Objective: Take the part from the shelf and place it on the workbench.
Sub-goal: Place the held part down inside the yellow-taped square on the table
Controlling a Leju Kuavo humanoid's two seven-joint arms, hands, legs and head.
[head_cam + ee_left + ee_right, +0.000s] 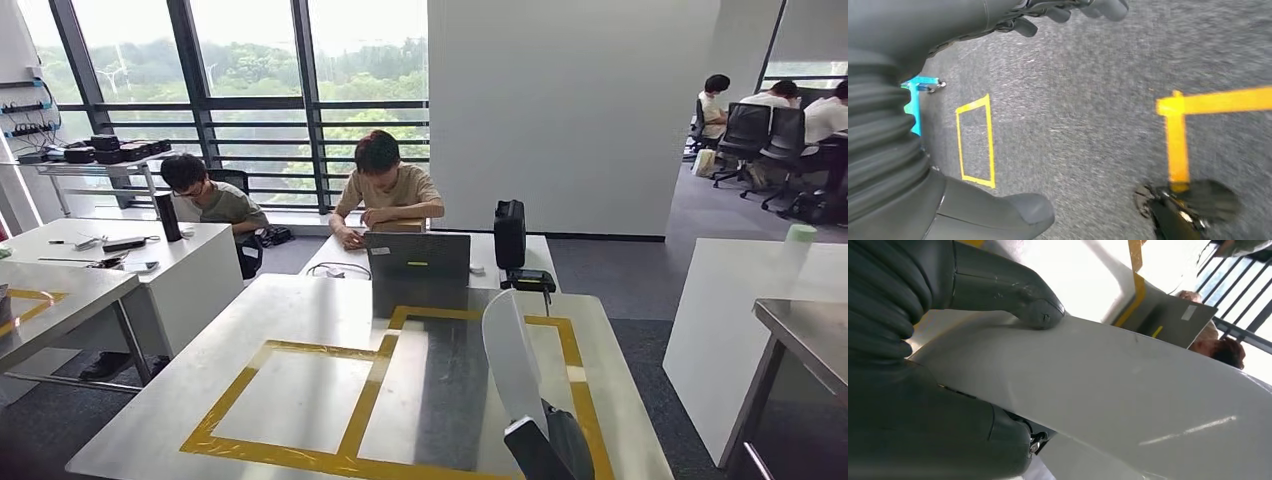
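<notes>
while the right hand (973, 355) grips the white part (512, 360) upright above the bench (300, 320), near its right edge beside the yellow tape (365, 400), the left hand (998, 15) hangs over grey floor (1083, 100), fingers curled on nothing.

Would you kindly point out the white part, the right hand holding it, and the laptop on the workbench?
white part (512, 355): head view, middle of its flat blade.
right hand (998, 285): right wrist view, thumb pressed on the part.
laptop (420, 272): head view, back of its lid.
</notes>
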